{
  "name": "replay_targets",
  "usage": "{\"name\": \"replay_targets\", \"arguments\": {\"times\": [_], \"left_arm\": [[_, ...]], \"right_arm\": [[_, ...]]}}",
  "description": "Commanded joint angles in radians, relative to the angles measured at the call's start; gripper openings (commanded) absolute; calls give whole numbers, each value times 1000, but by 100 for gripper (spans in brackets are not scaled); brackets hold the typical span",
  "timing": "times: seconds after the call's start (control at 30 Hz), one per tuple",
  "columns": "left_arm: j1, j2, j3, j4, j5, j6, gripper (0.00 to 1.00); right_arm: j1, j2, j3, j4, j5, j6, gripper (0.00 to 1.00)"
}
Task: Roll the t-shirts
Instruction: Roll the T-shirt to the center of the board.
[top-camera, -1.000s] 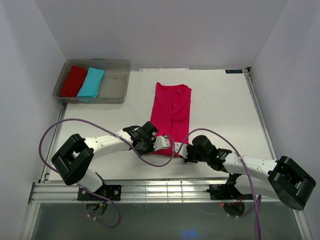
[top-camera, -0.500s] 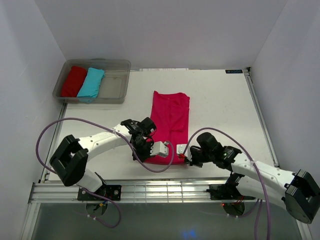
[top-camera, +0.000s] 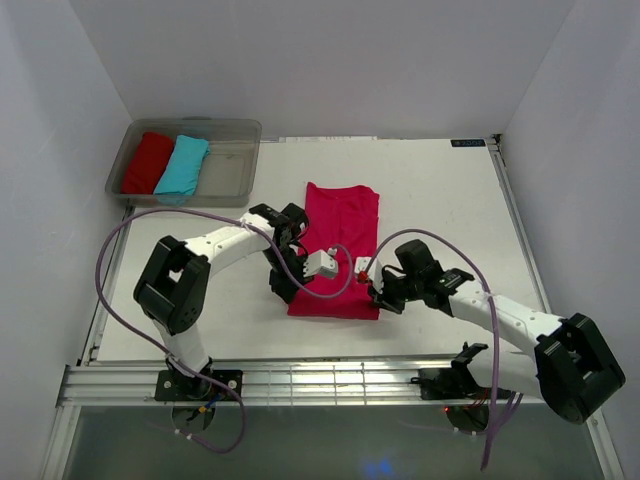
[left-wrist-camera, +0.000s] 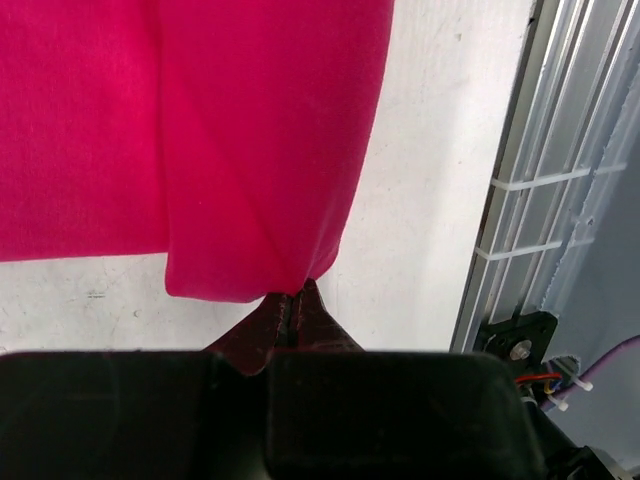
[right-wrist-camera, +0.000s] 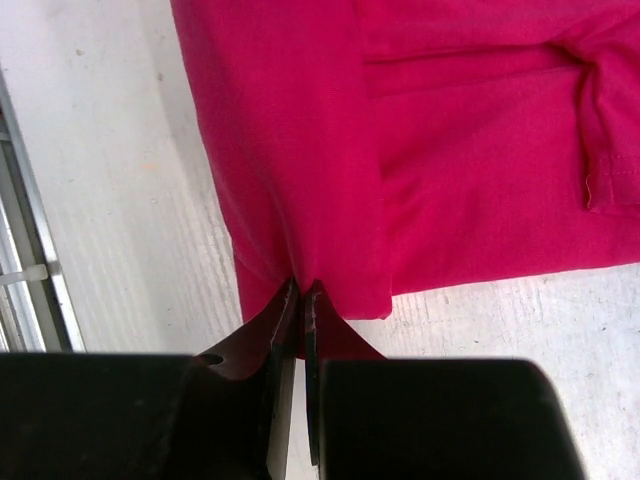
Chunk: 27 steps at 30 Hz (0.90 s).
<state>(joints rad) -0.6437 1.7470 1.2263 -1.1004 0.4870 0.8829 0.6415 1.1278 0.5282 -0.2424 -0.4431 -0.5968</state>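
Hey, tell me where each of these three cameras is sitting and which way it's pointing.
Top external: high behind the bases, facing down at the table; left arm and right arm both show.
Left wrist: on the left arm, looking along the left gripper, shut on the t-shirt edge.
Right wrist: on the right arm, looking along the right gripper, pinching that edge too.
Shared: all views show the t-shirt.
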Motion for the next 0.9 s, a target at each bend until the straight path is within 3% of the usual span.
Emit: {"name": "replay_targets", "arguments": {"times": [0.0,0.3,0.33,0.43,0.67,0.73,0.87], "left_arm": [[39,19,50,-35,41,41,0],[107,163,190,-26,48,-53,0],[107,177,191,-26,47,-65,0],[105,196,180,-21,27,-79,0],[107,226,208,2,10,-145,0],[107,224,216,4,12,-153,0],[107,223,217,8,-1,-168,1]], "right_arm": [[-29,32,52,38,23,18,8],[-74,113,85,89,75,54,9],[-75,131,92,89,96,63,18],[-80,151,110,97,150,118,33],[-100,26,156,127,207,305,45],[-98,-9,153,132,160,369,45],[-34,-77,76,179,104,399,33]]}}
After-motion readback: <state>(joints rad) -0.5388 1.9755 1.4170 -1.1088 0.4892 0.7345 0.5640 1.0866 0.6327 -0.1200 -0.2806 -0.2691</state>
